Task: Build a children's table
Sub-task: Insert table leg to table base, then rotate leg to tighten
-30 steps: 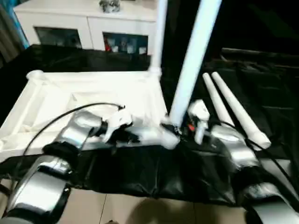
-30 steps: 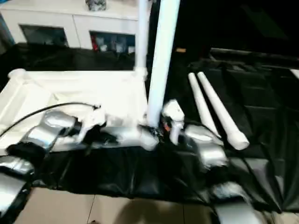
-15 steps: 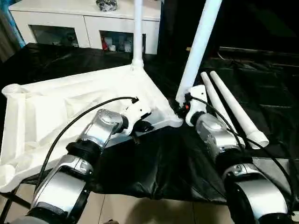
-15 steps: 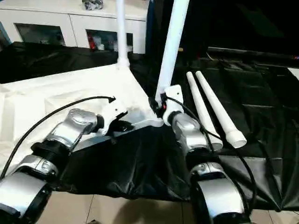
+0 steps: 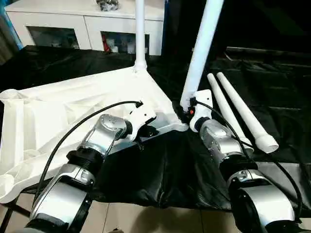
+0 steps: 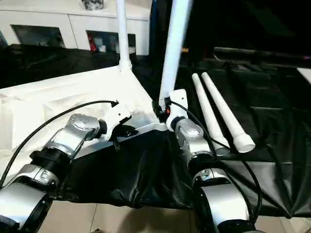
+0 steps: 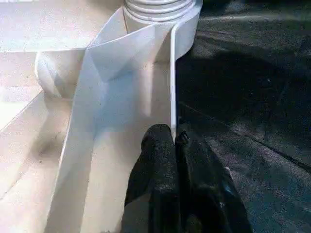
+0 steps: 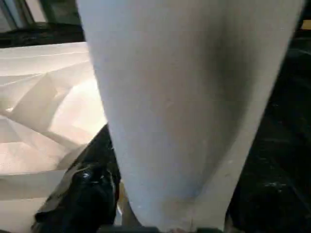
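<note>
The white tabletop (image 5: 58, 107) lies underside up on the black sheet. One leg (image 5: 140, 29) stands upright in its far corner socket. My left gripper (image 7: 175, 137) is shut on the thin rim wall near the near right corner socket (image 7: 158, 9). A second leg (image 5: 201, 48) rises just beyond that corner and leans to the right. My right gripper (image 5: 185, 110) is at its foot, with the tube (image 8: 184, 97) pressed close against it. Two loose legs (image 5: 240, 109) lie side by side on the sheet to the right.
A white cabinet with glass doors (image 5: 63, 19) stands behind the work surface. The black sheet (image 5: 160, 165) hangs over the near edge, with tiled floor (image 5: 146, 218) below. A black cable (image 5: 82, 126) loops over my left forearm.
Since a second ago the tabletop has turned, its left end swinging nearer to me, and both arms reach farther forward. Over the last half second almost nothing has shifted.
</note>
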Robot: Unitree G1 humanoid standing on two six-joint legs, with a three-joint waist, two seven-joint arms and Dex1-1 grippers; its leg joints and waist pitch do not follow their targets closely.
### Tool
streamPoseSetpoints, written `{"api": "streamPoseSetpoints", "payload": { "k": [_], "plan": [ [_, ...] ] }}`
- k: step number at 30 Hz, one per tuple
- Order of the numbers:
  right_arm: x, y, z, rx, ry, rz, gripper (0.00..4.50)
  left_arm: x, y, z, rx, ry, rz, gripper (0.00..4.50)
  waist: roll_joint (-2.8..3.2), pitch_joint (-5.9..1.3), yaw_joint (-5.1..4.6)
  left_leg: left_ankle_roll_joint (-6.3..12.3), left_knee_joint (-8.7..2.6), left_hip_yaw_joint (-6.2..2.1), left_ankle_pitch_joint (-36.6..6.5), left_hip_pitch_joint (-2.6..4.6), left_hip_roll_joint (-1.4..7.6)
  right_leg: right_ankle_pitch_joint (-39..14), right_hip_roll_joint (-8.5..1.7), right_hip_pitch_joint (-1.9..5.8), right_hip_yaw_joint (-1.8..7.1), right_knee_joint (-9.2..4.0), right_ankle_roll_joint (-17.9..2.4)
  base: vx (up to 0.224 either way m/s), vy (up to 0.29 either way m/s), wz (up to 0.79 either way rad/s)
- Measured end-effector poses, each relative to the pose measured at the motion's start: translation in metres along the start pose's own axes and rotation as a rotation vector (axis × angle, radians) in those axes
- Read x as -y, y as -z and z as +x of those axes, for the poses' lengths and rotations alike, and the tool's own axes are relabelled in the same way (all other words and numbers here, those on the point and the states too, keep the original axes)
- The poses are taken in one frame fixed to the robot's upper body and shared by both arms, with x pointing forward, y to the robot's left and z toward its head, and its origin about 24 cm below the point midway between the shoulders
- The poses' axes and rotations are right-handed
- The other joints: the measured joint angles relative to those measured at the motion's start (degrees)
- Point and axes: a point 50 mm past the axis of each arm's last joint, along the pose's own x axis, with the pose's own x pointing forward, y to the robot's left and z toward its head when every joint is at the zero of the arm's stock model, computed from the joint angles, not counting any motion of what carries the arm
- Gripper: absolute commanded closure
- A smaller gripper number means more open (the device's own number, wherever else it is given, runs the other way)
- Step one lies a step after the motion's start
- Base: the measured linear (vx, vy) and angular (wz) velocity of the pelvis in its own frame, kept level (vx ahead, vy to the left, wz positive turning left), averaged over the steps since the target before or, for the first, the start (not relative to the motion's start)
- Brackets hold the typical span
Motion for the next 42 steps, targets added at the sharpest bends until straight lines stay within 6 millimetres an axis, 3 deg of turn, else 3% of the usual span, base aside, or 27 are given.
{"api": "streamPoseSetpoints", "payload": {
  "k": [6,11,13,19,26,27,29,42],
  "plan": [
    [-0.004,-0.002,0.0,0.024,-0.076,0.004,0.84,-0.001,0.005,-0.007,0.026,0.017,0.016,4.5,0.11,0.09,-0.59,-0.06,-0.22,0.02,0.04,-0.12,0.04,-0.01,0.04,-0.17,-0.07,-0.03,0.02,0.0,0.0,0.0],
    [-0.006,-0.002,-0.002,0.03,-0.143,-0.035,0.43,-0.002,0.008,-0.015,0.044,0.053,0.037,4.5,0.11,0.09,-1.0,-0.07,-0.25,0.03,0.05,-0.64,0.1,-0.03,0.05,-0.6,-0.23,0.0,0.03,0.0,0.0,0.0],
    [-0.007,0.0,-0.004,0.023,-0.174,-0.044,0.43,-0.002,0.009,-0.017,0.053,0.074,0.052,4.5,0.11,0.09,-0.9,-0.05,-0.12,0.03,0.09,-1.0,0.14,-0.02,0.04,-0.94,-0.3,0.1,0.03,0.0,0.0,0.0],
    [-0.002,0.006,-0.019,-0.018,-0.39,-0.102,0.43,-0.002,0.016,-0.029,0.05,0.157,0.083,4.5,0.27,0.2,0.34,0.18,0.19,0.02,0.21,-1.14,0.24,-0.02,0.03,-1.0,-0.43,0.27,0.02,0.0,0.0,0.0],
    [0.005,0.006,-0.036,-0.101,-0.606,-0.141,0.43,-0.002,0.021,-0.037,0.047,0.241,0.099,4.5,0.33,0.25,0.66,-0.06,0.38,0.0,0.07,-1.14,0.28,-0.02,0.03,-0.99,-0.44,0.46,0.02,0.0,0.0,0.0],
    [0.006,0.005,-0.038,-0.113,-0.631,-0.151,0.71,-0.002,0.022,-0.038,0.045,0.251,0.103,4.5,0.33,0.25,0.69,-0.06,0.4,0.0,0.07,-1.14,0.28,-0.02,0.03,-0.99,-0.44,0.49,0.02,0.0,0.0,0.0],
    [0.008,0.005,-0.041,-0.132,-0.658,-0.167,0.71,-0.002,0.023,-0.04,0.042,0.266,0.107,4.5,0.33,0.25,0.72,-0.06,0.42,-0.01,0.08,-1.14,0.28,-0.02,0.02,-0.99,-0.44,0.52,0.02,0.0,0.0,0.0],
    [0.006,0.006,-0.044,-0.194,-0.733,-0.217,1.77,-0.003,0.028,-0.044,0.028,0.307,0.12,4.5,0.32,0.25,1.13,-0.08,0.77,-0.05,0.08,-1.08,0.33,-0.03,0.02,-0.97,-0.43,0.91,0.01,0.0,0.0,0.0]
  ]
}}
